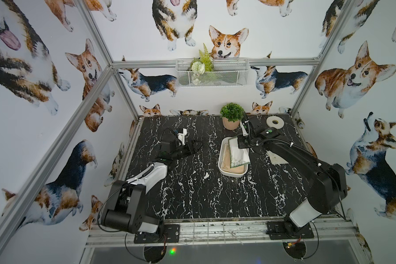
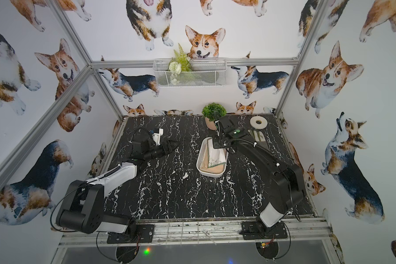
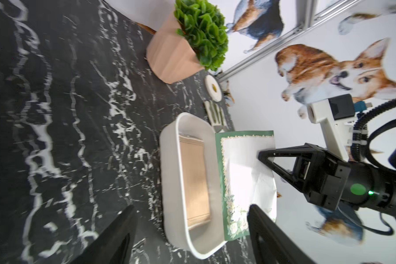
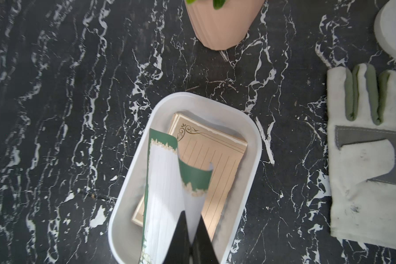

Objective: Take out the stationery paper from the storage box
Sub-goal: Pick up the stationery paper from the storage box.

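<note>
The storage box [image 1: 224,170] [image 2: 209,174] is a shallow white tray right of the table's middle. A stack of tan ruled stationery paper [image 4: 213,155] [image 3: 196,173] lies flat inside it. My right gripper [image 4: 191,217] [image 1: 240,144] is shut on one edge of a white sheet with a green floral border [image 4: 165,182] [image 3: 242,160] [image 1: 238,155]. That sheet hangs curled and lifted above the box. My left gripper [image 1: 198,146] [image 3: 191,208] is open with nothing in it, over the table left of the box.
A potted plant [image 1: 231,116] stands behind the box, a white tape roll [image 1: 274,122] at the back right. A grey-and-white glove [image 4: 364,148] [image 2: 258,134] lies right of the box. The glove's pale cuff [image 1: 278,158] lies partly under the right arm. A wire basket [image 1: 212,73] hangs on the back wall.
</note>
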You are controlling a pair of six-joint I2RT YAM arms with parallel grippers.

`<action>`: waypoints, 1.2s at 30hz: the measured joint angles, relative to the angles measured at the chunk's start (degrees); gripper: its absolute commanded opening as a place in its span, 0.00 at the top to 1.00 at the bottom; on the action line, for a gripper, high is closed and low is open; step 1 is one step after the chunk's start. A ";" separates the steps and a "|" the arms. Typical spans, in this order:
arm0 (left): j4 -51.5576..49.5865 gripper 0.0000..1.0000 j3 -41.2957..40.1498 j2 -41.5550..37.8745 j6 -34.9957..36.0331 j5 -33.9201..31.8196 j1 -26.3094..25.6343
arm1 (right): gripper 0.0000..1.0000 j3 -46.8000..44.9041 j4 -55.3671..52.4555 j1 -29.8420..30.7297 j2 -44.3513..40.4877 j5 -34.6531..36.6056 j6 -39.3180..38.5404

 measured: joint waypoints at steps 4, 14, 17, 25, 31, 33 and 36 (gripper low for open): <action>25.22 0.30 -0.46 11.54 -14.95 6.03 -0.48 | 0.91 -0.26 1.77 0.00 -4.00 -3.17 1.55; 45.35 0.30 4.98 21.42 -27.80 10.19 -7.32 | 0.91 -0.31 4.52 0.00 -6.19 -8.55 4.35; 47.01 0.30 6.19 22.40 -28.50 10.64 -9.20 | 0.91 0.17 4.66 0.00 -5.86 -8.94 4.37; 47.67 0.36 10.97 24.74 -29.81 11.15 -12.66 | 0.90 1.92 4.90 0.00 -4.66 -9.38 4.37; 47.74 0.58 12.85 24.76 -30.16 12.00 -14.14 | 0.90 2.29 4.90 0.00 -3.52 -9.40 4.35; 47.76 0.70 12.98 24.65 -30.40 12.17 -14.36 | 0.90 2.29 4.90 0.00 -3.45 -9.40 4.35; 47.69 0.93 12.98 24.41 -30.49 12.44 -14.43 | 0.89 2.29 4.87 0.00 -3.54 -9.35 4.35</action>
